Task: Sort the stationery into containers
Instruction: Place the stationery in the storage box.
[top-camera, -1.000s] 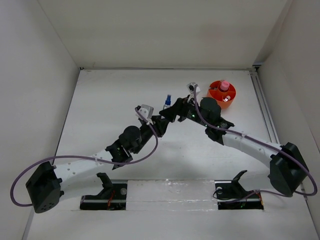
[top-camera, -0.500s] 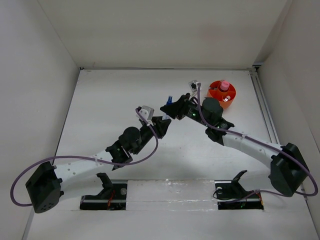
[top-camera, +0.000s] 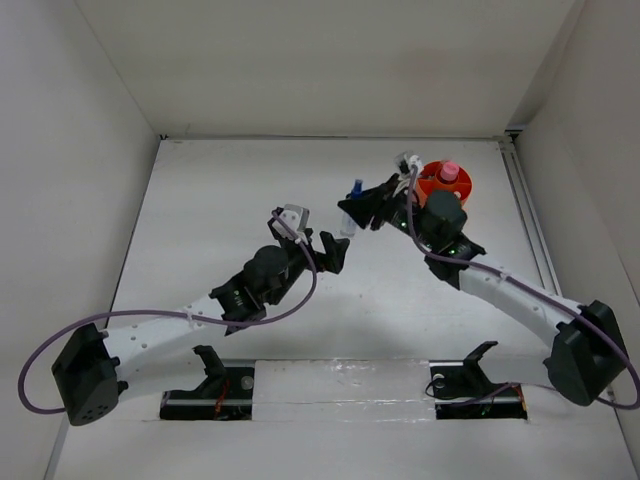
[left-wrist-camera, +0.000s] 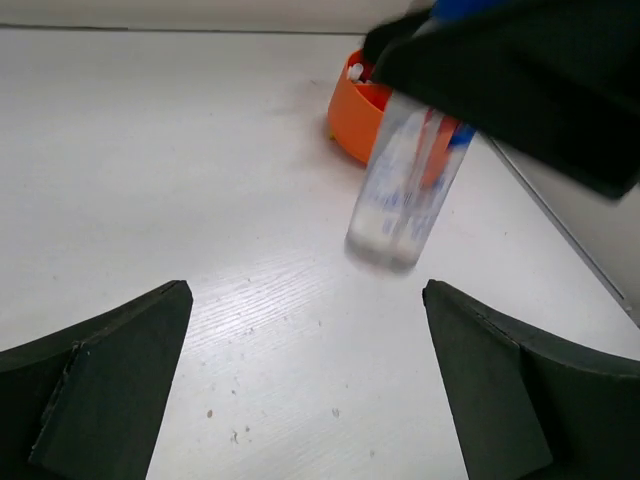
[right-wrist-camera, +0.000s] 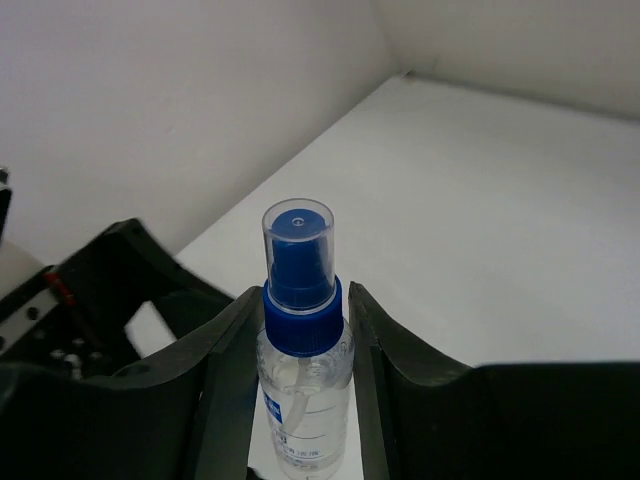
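I am gripping the clear blue-capped tube (right-wrist-camera: 300, 345) with my right pincer (right-wrist-camera: 300, 300). Its two fingers (right-wrist-camera: 225, 380) are pressing against the tube's sides just under the blue collar, so the pincer is closed partway around it. From above, the tube (top-camera: 355, 188) is sitting in the right pincer (top-camera: 358, 210) at about 9 o'clock from the orange tub (top-camera: 432, 190), near it but not over it. In the left wrist view the tube (left-wrist-camera: 405, 195) is hanging tilted, cap end toward 1 o'clock. It appears to be clear of the desk (left-wrist-camera: 180, 160), though the blur there is making that hard to judge.

My left pincer (left-wrist-camera: 305, 290) is standing wide open and is holding nothing, with its fingers (left-wrist-camera: 110, 380) spread to either side of bare desk. From above, the left pincer (top-camera: 330, 250) is lying at about 7 o'clock from the tube, close to it and apart from it.

The tub (left-wrist-camera: 355, 115) is resting at about 1 o'clock on the desk (top-camera: 230, 190). A pink-capped tube (top-camera: 449, 172) is standing upright inside it.
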